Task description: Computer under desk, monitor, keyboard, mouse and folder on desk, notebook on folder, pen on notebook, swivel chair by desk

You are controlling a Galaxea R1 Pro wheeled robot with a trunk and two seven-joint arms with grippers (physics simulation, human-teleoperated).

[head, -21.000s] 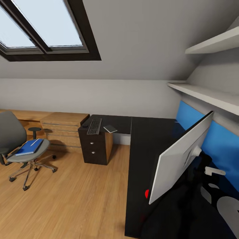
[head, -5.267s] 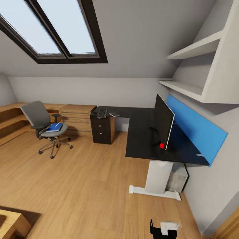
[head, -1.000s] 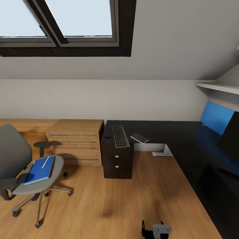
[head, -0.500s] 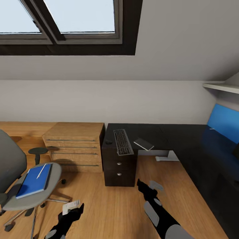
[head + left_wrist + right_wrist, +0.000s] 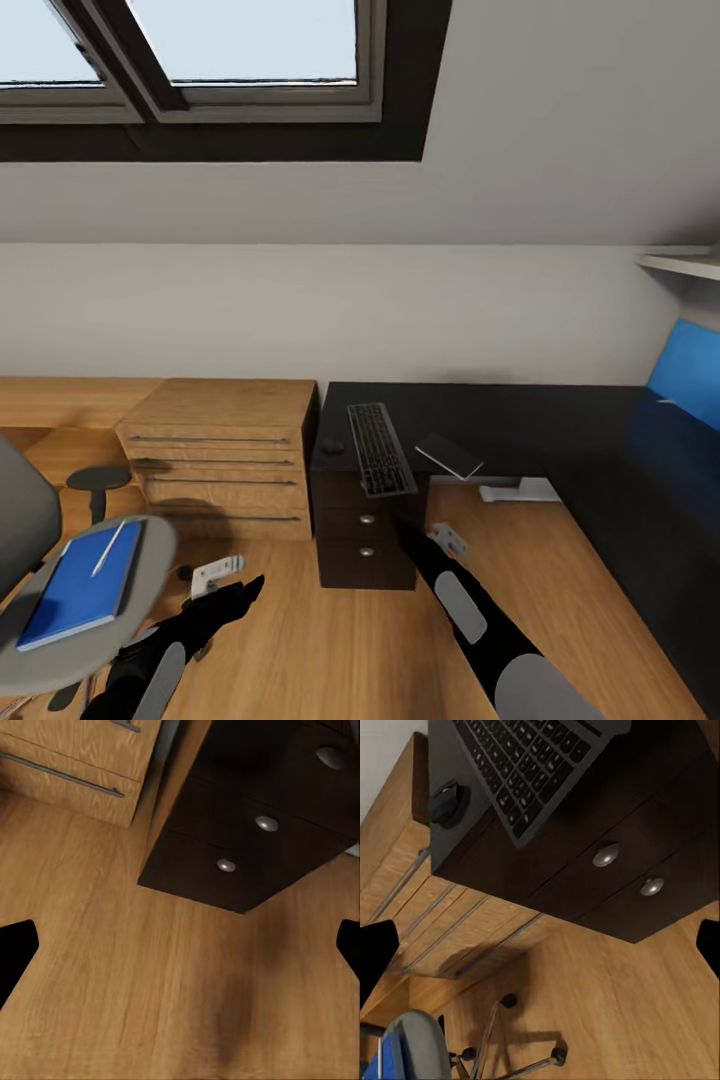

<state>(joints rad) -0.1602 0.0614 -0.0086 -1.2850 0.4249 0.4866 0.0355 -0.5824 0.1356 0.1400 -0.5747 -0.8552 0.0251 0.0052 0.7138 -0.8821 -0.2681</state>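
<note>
Both grippers, left (image 5: 225, 590) and right (image 5: 425, 535), hang over the wood floor with jaws apart, holding nothing. The keyboard (image 5: 380, 461), mouse (image 5: 331, 446) and notebook (image 5: 449, 455) lie on the desk (image 5: 560, 420). The folder (image 5: 78, 585) with the pen (image 5: 107, 547) on it rests on the swivel chair (image 5: 140, 560).

My swivel chair (image 5: 40, 560) is cut off at the head view's lower left edge, its base hidden. The blue wall panel (image 5: 690, 385) runs off the right edge. My own fingertips (image 5: 15, 945) show as black slivers at the wrist views' edges. The desk (image 5: 560, 430) continues past the frame.
</note>
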